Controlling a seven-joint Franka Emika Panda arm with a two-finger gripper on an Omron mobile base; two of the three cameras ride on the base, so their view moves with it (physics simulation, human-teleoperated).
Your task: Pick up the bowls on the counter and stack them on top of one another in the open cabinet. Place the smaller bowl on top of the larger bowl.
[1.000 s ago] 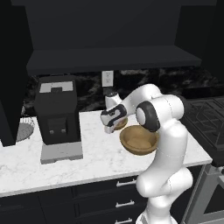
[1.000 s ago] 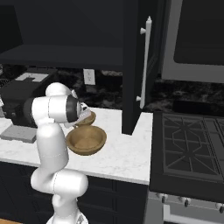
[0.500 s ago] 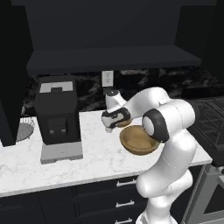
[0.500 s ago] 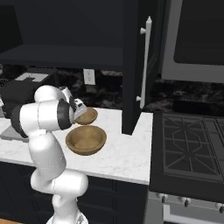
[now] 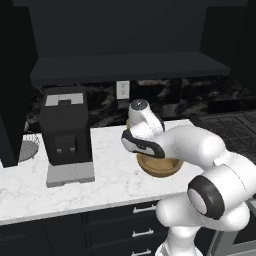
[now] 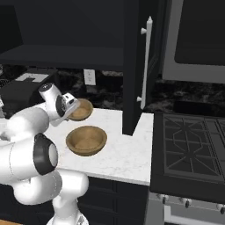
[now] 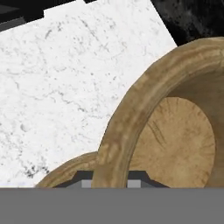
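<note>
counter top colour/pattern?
White marble with faint grey veins; the counter shows best in the hand view.
</note>
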